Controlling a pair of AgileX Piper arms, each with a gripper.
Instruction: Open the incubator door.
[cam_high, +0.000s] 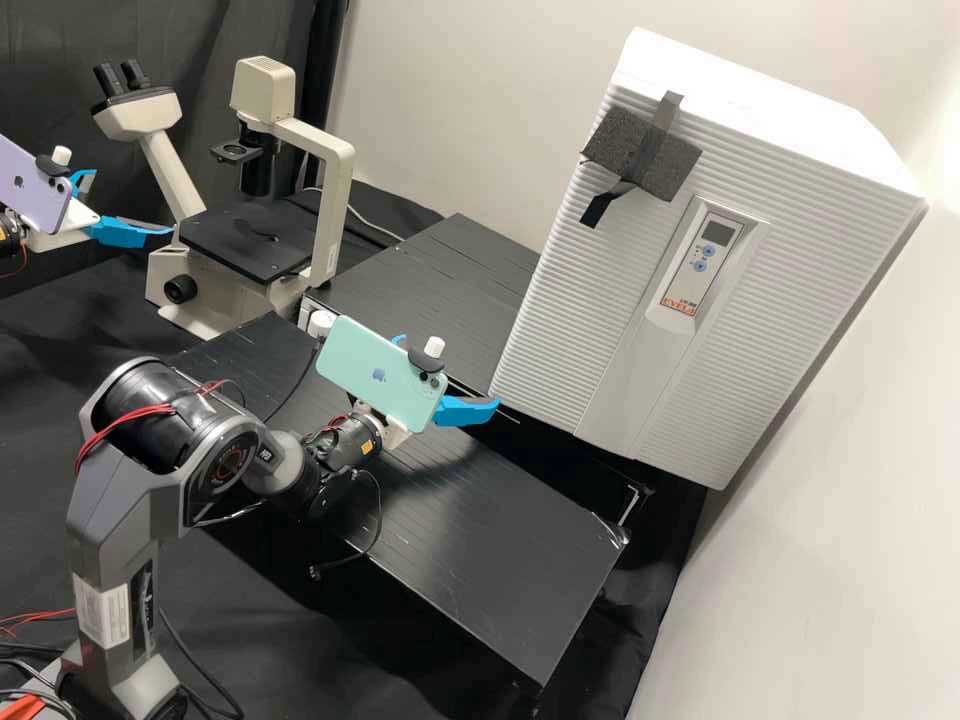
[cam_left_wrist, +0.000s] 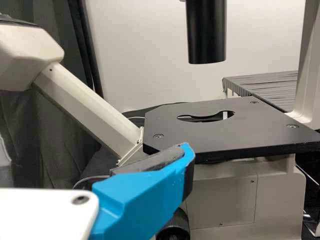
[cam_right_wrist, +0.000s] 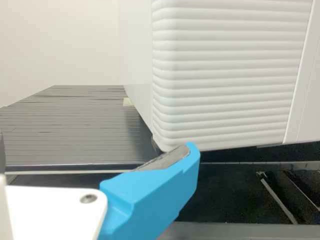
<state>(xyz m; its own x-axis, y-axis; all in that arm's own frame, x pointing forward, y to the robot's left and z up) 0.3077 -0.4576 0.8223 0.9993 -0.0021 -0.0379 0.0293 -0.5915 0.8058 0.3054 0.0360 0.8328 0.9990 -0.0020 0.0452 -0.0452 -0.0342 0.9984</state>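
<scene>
- Here's the incubator, its ribbed door shut, long axis upright.
- The right gripper is nearer, just beside the incubator's lower front corner, fingers apart, nothing between them; contact, I can't tell.
- From that gripper the door lies ahead and upward, so the next move probably calls for finding its side edge, then pulling outward.
- The left gripper, open and empty too, is well apart from the incubator, by the microscope.
</scene>
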